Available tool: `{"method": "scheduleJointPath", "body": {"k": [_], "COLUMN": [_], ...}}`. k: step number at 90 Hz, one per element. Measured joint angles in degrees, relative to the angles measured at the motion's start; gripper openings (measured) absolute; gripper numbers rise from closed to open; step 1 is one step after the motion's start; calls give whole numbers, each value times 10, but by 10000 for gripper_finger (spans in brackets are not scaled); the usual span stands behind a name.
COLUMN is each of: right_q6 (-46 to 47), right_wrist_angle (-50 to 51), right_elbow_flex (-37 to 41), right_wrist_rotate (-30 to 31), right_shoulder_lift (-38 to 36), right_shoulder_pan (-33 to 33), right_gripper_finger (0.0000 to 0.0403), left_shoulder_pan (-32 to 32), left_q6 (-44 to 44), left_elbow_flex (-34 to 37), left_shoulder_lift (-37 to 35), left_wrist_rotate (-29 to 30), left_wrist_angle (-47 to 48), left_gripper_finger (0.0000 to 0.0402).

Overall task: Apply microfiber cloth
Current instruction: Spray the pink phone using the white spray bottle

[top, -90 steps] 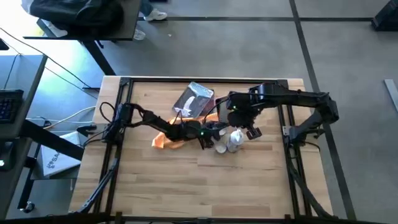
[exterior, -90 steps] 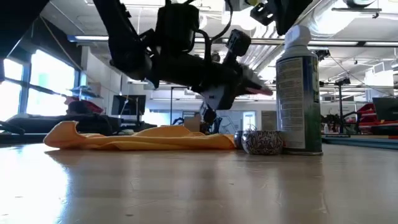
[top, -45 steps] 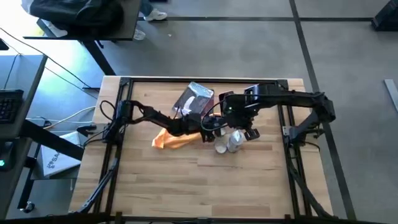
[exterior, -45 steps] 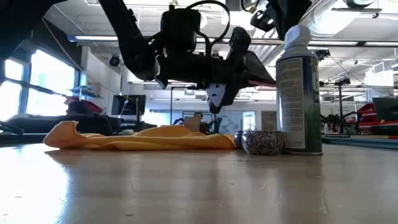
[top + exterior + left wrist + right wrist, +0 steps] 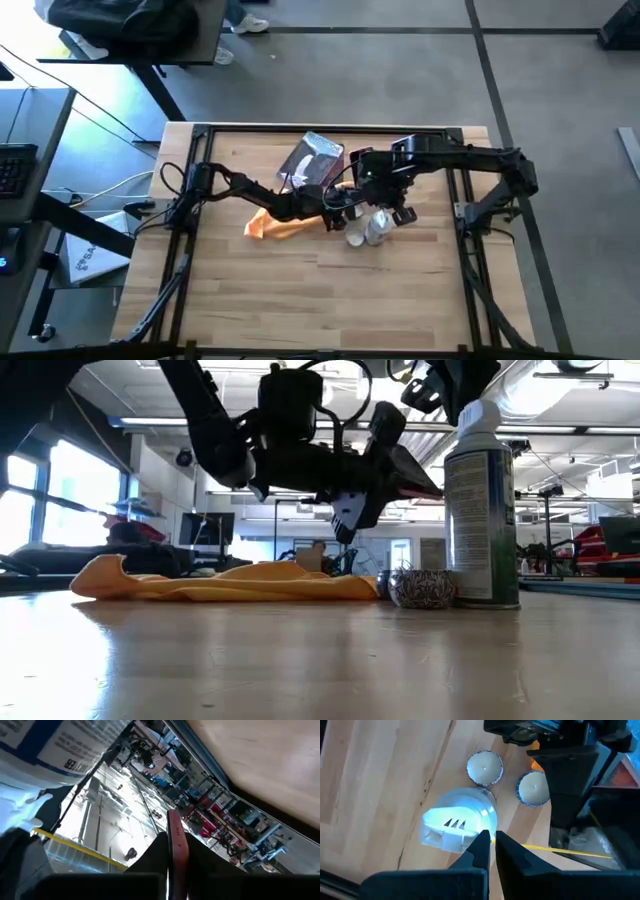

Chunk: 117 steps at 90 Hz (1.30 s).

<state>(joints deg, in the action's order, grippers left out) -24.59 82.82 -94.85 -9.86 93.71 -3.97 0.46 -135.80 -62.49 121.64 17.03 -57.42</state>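
The cloth (image 5: 275,223) is lying rumpled and flat on the table (image 5: 250,290), left of the spray can (image 5: 481,510) and two small cups (image 5: 484,768). It looks soft and light, likely to drape and drag, so a raised fold at its near left end seems the best hold. The left gripper (image 5: 335,208) is hovering above its right end, fingers pressed together on a thin pink-edged object (image 5: 176,851). The right gripper (image 5: 395,205) is hanging over the can, fingers nearly together. Open table is lying near and left; the packet (image 5: 313,160) is crowding the far side.

Microfiber cloth (image 5: 272,224) lies left of spray can (image 5: 481,502) (packet (image 5: 312,160) behind)
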Motion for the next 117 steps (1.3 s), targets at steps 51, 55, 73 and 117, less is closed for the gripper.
{"method": "scheduleJointPath", "body": {"k": [51,55,73,117], "right_q6": [-9,-9,-14,47], "right_wrist_angle": [-7,-8,-12,49], "right_elbow_flex": [1,1,2,-124], "right_wrist_rotate": [-7,-8,-26,137], "right_shoulder_lift": [2,2,3,4], "right_shoulder_pan": [-2,-2,-2,39], "right_gripper_finger": [0,0,0,0], "left_shoulder_pan": [3,9,28,50], "left_q6": [74,80,136,172], "left_elbow_flex": [20,20,15,-13], "left_shoulder_lift": [0,0,0,-1], "left_wrist_rotate": [-168,-181,-285,-185], "left_wrist_angle": [73,75,81,42], "left_gripper_finger": [10,10,10,10]}}
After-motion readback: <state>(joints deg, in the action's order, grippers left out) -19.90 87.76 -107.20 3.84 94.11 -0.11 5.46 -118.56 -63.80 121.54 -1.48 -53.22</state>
